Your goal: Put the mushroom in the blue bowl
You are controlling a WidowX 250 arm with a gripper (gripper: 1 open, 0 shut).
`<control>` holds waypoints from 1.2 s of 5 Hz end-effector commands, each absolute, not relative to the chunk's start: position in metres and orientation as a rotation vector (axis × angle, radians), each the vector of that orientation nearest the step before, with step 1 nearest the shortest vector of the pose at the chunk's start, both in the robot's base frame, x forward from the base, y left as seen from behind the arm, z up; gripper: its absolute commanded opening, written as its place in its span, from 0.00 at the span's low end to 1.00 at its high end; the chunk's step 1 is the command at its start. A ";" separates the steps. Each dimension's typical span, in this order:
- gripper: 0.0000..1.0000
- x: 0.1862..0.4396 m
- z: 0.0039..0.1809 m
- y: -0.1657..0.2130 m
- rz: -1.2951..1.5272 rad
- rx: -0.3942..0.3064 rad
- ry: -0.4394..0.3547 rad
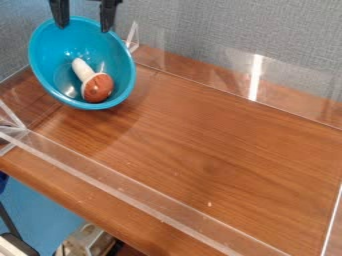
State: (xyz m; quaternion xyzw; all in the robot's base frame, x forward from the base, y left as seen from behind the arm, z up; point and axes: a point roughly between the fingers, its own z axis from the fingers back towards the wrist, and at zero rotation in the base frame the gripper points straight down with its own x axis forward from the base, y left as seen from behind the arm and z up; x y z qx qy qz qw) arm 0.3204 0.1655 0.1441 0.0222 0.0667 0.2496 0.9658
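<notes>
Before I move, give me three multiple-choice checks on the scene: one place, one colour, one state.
1. Where is the mushroom?
A) On the open tabletop
B) Inside the bowl
C) Between the hand's fingers

2. What colour is the bowl?
A) Blue
B) Yellow
C) White

3. How is the hand?
A) Closed on the bowl's rim
B) Closed on the mushroom
C) Open, holding nothing

1: B, the mushroom lies against the bowl's inner wall.
2: A, the bowl shows turquoise-blue all round.
3: C, the two fingers of the hand stand well apart with nothing gripped between them.
</notes>
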 end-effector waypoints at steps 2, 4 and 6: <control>1.00 0.337 0.158 0.159 0.529 0.061 0.093; 1.00 0.353 0.160 0.155 0.483 0.063 0.102; 1.00 0.356 0.164 0.159 0.550 0.062 0.119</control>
